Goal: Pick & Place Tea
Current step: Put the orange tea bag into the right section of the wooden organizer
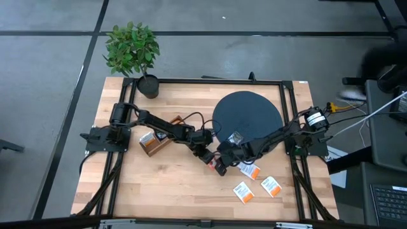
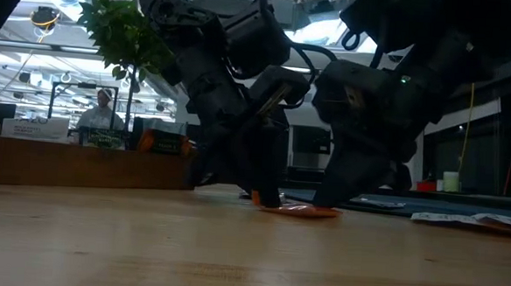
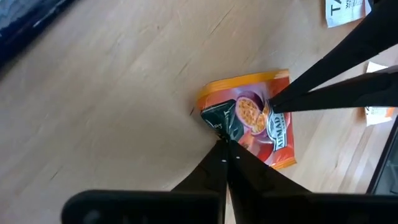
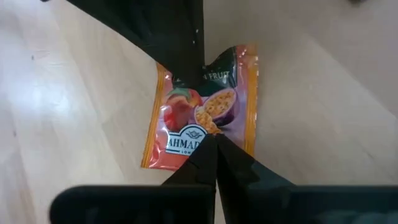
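1. The pale wooden plank counter [image 1: 165, 184] carries a large dark round disc [image 1: 247, 114] toward one o'clock of centre.
2. The left gripper [image 1: 210, 156] and the right gripper [image 1: 225, 159] meet near centre, fingers together on one sachet.
3. That red-orange square foil tea sachet [image 4: 202, 118], printed with fruit, lies flat at five o'clock of centre.
4. White orange-banded sachets [image 1: 243, 192] lie at four o'clock.

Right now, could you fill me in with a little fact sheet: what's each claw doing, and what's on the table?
left claw: shut on red-orange tea sachet, at table centre
right claw: shut on the same sachet's opposite edge
sachet: lying on the wooden table
other sachets: three white-orange ones nearby
dark round disc: behind the claws
wooden box: beside left arm
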### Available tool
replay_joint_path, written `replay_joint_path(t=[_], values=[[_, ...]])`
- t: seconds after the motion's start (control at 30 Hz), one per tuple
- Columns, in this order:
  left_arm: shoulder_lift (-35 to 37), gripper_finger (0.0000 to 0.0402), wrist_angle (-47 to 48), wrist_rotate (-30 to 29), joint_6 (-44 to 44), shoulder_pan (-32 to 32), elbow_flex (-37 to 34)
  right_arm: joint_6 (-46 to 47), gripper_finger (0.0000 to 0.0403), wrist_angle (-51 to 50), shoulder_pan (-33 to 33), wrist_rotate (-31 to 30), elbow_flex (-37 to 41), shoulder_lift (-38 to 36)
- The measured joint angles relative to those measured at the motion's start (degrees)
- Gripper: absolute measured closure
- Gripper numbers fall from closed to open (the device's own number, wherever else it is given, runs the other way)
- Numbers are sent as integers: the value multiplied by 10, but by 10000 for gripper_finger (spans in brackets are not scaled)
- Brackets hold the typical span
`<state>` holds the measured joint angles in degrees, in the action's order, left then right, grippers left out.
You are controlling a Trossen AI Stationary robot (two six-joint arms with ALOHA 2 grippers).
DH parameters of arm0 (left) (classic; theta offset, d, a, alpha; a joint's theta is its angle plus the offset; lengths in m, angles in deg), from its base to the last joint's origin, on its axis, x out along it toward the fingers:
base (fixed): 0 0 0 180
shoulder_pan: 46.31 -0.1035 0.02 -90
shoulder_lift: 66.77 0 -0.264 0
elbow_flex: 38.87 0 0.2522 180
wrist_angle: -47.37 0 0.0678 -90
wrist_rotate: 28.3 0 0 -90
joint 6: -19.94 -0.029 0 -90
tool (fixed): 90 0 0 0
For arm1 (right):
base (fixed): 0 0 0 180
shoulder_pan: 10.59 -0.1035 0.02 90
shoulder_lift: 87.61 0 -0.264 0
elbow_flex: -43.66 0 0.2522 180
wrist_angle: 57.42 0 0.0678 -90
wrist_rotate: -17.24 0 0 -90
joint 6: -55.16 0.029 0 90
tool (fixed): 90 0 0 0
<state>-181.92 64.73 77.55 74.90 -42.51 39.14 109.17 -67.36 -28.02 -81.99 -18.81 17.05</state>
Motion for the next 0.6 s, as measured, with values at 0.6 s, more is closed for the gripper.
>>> replay_joint_path(t=[0.6], values=[[60,400,60,-43,-12,38,-1,64,376,-16,-32,66,0,-92]])
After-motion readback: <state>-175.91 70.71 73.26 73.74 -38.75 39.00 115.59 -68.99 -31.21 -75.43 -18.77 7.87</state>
